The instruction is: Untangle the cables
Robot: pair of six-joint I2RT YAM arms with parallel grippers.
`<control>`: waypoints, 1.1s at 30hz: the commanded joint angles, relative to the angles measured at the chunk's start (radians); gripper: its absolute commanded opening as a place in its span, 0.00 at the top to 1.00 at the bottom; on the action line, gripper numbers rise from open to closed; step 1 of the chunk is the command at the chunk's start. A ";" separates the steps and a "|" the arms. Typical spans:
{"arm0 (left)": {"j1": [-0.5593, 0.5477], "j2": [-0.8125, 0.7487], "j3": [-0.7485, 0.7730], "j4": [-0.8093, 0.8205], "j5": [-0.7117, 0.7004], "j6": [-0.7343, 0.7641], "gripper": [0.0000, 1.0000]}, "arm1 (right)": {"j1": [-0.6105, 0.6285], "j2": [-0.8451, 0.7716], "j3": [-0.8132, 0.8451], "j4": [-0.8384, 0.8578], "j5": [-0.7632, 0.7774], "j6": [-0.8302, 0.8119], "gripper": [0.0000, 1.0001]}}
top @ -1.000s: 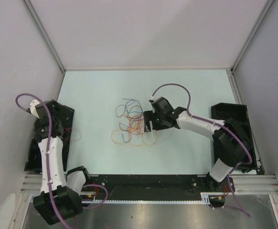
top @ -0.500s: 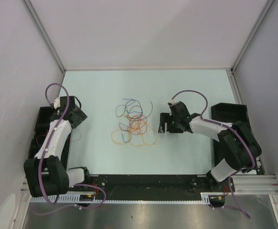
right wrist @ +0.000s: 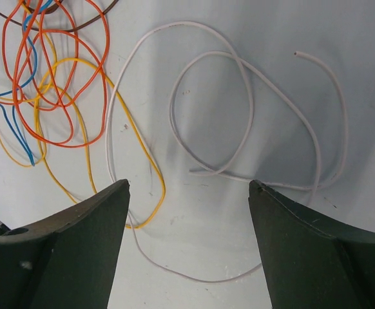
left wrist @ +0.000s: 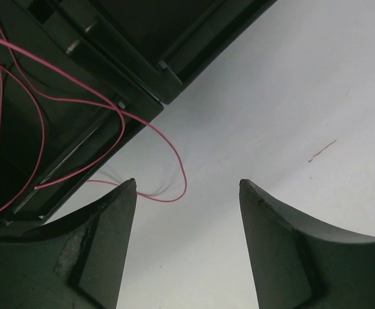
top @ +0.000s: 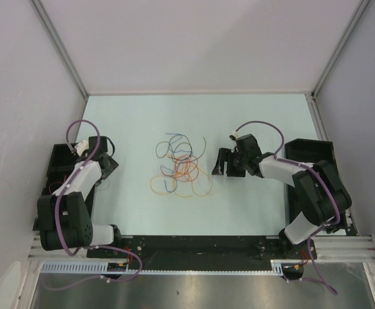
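The cables point(top: 178, 167) lie in a loose tangle of orange, blue, red and yellow loops on the pale table. My right gripper point(top: 220, 163) is open and empty just right of the tangle. In the right wrist view a pale whitish wire point(right wrist: 245, 96) loops on the table between and ahead of my open right gripper point(right wrist: 189, 187), beside a yellow wire point(right wrist: 145, 161), an orange wire point(right wrist: 58, 138) and a blue wire point(right wrist: 20, 122). My left gripper point(top: 108, 165) is open and empty at the left tray's edge. A red wire point(left wrist: 174, 154) trails out of the tray in front of the left gripper point(left wrist: 187, 187).
A black tray point(top: 62, 161) stands at the left edge of the table, seen close in the left wrist view point(left wrist: 78, 64) with red wire inside. Another black tray point(top: 316, 151) stands at the right edge. White walls enclose the table on three sides.
My right gripper has drawn back to the right, off the tangle. The left arm has folded and swung its gripper down to the tray's right edge. A dark cable end now sticks out at the tangle's upper right.
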 commanded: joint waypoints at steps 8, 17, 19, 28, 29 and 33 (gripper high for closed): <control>-0.003 0.110 0.005 0.116 -0.065 -0.033 0.55 | -0.013 0.033 -0.009 0.029 -0.049 0.004 0.21; -0.003 0.000 0.005 0.075 -0.066 -0.030 1.00 | -0.018 0.044 -0.010 0.037 -0.066 0.006 0.22; -0.002 -0.095 0.017 0.046 -0.080 -0.027 1.00 | -0.020 0.044 -0.010 0.037 -0.066 0.007 0.21; 0.044 -0.284 0.142 -0.157 -0.218 0.024 1.00 | -0.018 0.044 -0.010 0.039 -0.065 0.012 0.23; 0.090 -0.304 0.139 -0.158 -0.209 0.026 1.00 | -0.017 0.045 -0.009 0.040 -0.063 0.010 0.22; 0.245 -0.331 0.093 -0.125 -0.106 0.019 1.00 | -0.018 0.045 -0.010 0.039 -0.063 0.010 0.23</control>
